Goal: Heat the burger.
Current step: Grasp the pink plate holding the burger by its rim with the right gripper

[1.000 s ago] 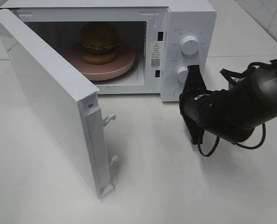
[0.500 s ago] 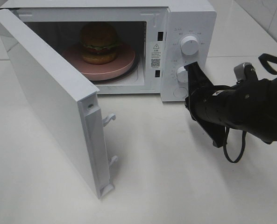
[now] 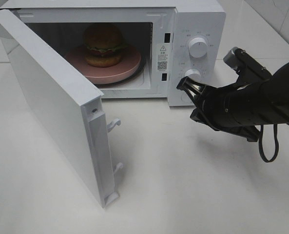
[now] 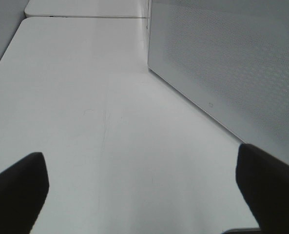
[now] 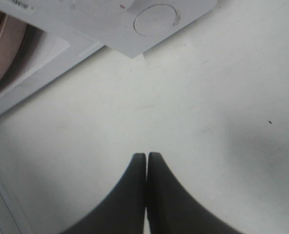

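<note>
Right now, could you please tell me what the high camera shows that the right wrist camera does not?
Only the high view shows the burger in full, the open door and the dials. Only the right wrist view shows that the right pincer is shut tip to tip. Both share the pink plate, the microwave front and the white table.

warning-triangle sticker with QR code on microwave frame, print illegible

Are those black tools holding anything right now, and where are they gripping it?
Nothing is held. The right tool is shut empty near the microwave; the left tool is open over the table.
</note>
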Tool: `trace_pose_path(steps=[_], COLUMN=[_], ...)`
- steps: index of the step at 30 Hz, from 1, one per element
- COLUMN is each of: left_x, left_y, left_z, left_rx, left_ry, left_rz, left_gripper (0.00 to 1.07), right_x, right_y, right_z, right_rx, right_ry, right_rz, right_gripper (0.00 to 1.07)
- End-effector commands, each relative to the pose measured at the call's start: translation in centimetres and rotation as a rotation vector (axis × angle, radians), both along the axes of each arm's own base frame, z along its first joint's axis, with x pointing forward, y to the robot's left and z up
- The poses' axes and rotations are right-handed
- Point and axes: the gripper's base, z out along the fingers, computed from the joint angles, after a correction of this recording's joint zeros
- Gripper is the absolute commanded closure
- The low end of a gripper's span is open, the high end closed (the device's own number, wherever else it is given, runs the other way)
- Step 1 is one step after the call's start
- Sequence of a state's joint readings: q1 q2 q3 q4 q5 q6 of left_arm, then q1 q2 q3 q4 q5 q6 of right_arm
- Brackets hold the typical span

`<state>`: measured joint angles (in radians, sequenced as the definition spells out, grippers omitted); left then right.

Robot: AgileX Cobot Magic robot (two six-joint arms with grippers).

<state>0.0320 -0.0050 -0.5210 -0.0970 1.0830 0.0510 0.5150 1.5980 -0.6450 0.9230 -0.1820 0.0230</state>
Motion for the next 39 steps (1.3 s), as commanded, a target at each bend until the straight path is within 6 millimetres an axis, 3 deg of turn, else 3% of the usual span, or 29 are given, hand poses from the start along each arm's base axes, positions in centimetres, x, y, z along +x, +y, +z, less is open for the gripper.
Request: trace_pose_path(steps=[1, 16, 27, 31, 39], left_x=[-0.2, -0.2, -0.2, -0.2, -0.2], left_y=[0.0, 0.0, 0.0, 0.0, 0.0], left_z=[0.0, 0.0, 0.0, 0.0, 0.0], left_rx=[-0.005, -0.005, -0.005, -0.005, -0.005], left_ry=[-0.025, -0.025, -0.025, -0.025, -0.025], left_rz=[0.004, 0.004, 0.004, 0.004, 0.004], left_gripper=[0.08, 0.08, 0.08, 0.08, 0.08], right_x=[-0.4, -1.6, -0.4, -0.4, 0.1], right_y=[-0.3, -1.5, -1.3, -1.2, -1.1], right_z=[0.1, -0.6, 3.0, 4.2, 5.1], right_rx=[-0.043, -0.244, -0.470, -0.553, -0.666], right_ry=[0.022, 0.191, 0.258, 0.226, 0.102], right_rz=[0.107, 0.530, 0.932, 1.188, 1.473], right_gripper=[1.07, 1.07, 1.07, 1.06, 1.04])
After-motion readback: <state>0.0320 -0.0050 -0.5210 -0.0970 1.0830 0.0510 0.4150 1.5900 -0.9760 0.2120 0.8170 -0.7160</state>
